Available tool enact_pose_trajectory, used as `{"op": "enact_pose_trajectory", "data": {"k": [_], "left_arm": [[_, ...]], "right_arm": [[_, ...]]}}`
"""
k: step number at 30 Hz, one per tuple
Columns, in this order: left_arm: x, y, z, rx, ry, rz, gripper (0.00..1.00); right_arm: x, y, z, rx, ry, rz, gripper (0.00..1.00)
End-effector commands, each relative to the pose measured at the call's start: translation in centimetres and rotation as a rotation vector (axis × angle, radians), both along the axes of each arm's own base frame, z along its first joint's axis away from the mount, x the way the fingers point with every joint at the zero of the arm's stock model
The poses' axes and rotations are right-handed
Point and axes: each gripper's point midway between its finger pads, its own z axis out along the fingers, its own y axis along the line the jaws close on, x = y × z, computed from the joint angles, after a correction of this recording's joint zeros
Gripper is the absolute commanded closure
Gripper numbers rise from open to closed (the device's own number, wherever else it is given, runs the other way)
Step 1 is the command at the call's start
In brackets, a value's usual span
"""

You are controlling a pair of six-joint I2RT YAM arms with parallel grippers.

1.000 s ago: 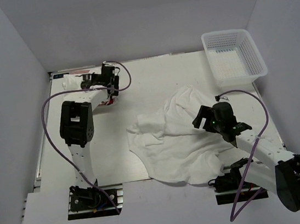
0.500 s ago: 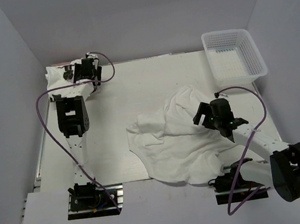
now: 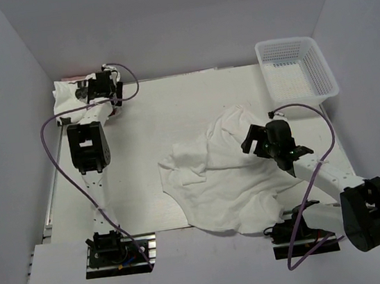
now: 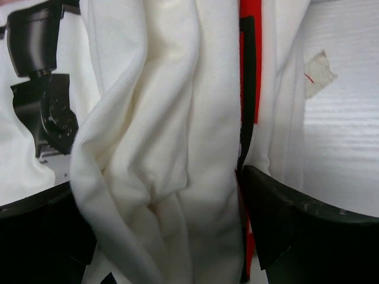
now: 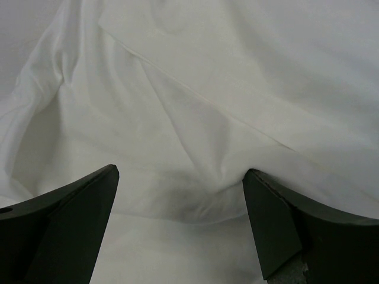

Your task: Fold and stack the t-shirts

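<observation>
A white t-shirt with a red and black print [image 4: 249, 59] lies bunched in the table's far left corner [image 3: 69, 98]. My left gripper [image 3: 93, 90] is over it, and in the left wrist view [image 4: 157, 231] the jaws stand wide apart with a thick fold of this shirt between them. A second white t-shirt [image 3: 209, 181] lies crumpled across the middle of the table. My right gripper [image 3: 251, 137] is open just above its right part [image 5: 195, 89]. In the right wrist view [image 5: 180, 225] the right fingertip [image 5: 266, 201] touches a raised fold. No print shows on this shirt.
A white mesh basket [image 3: 321, 72] stands at the back right corner. Grey walls close the table on the left, back and right. A scrap of tape [image 4: 317, 68] is stuck on the table by the left shirt. Purple cables loop from both arms.
My left arm has swung farther left and back, pushing the printed shirt farther into the far left corner. My right gripper has crept slightly back over the middle shirt.
</observation>
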Motion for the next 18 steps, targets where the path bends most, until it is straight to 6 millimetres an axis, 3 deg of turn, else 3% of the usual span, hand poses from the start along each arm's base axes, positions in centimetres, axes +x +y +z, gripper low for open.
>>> {"op": "enact_pose_trajectory", "data": {"k": [1,3,4,5,6,7,9,12,13,14,15,16,17,18], "left_arm": [[-2.5,-1.4,9.9,-0.121,-0.067,-0.007,0.00],[-3.6,-4.7,12.9,-0.264,-0.090,-0.102,0.00],[-4.6,-5.9,13.4,-0.349,-0.093,-0.109,0.00],[-6.1,-8.5,16.6,-0.449,-0.122,-0.224,0.00],[-7.2,-9.8,17.2,-0.508,-0.116,-0.269,0.00],[-8.9,-11.8,15.6,-0.594,-0.065,-0.277,0.00],[-11.4,-14.3,15.2,-0.724,-0.025,-0.276,0.00],[-16.7,-19.3,13.9,-0.919,0.029,-0.346,0.00],[-19.4,-20.4,12.5,-0.946,0.065,-0.367,0.00],[-20.9,-22.4,12.2,-0.981,0.089,-0.380,0.00],[-22.1,-23.2,11.6,-0.989,0.112,-0.375,0.00],[-24.6,-23.7,8.5,-1.003,0.194,-0.343,0.00],[-26.3,-25.9,8.3,-1.044,0.223,-0.385,0.00],[-28.9,-26.9,5.6,-1.053,0.317,-0.394,0.00]], "right_arm": [[2.8,1.5,5.6,0.041,-0.186,0.060,0.10],[3.1,1.2,6.9,0.028,-0.202,0.054,0.10],[3.0,1.0,7.0,0.014,-0.194,0.049,0.10],[3.0,0.9,7.3,0.016,-0.193,0.041,0.10],[2.7,0.8,7.1,0.010,-0.181,0.041,0.10],[2.7,0.8,7.1,0.020,-0.178,0.040,0.10],[2.3,1.2,6.9,0.056,-0.162,0.041,0.10],[1.1,1.4,6.2,0.074,-0.109,0.039,0.10],[0.8,0.8,5.9,0.054,-0.088,0.022,0.10],[0.8,0.1,5.9,0.033,-0.083,-0.014,0.10],[0.1,-0.5,5.3,0.011,-0.045,-0.031,0.10],[-0.2,-1.2,5.0,-0.012,-0.031,-0.064,0.10],[-0.5,-1.6,4.8,-0.026,-0.020,-0.081,0.10],[-0.8,-1.7,5.0,-0.007,-0.034,-0.085,0.10]]}}
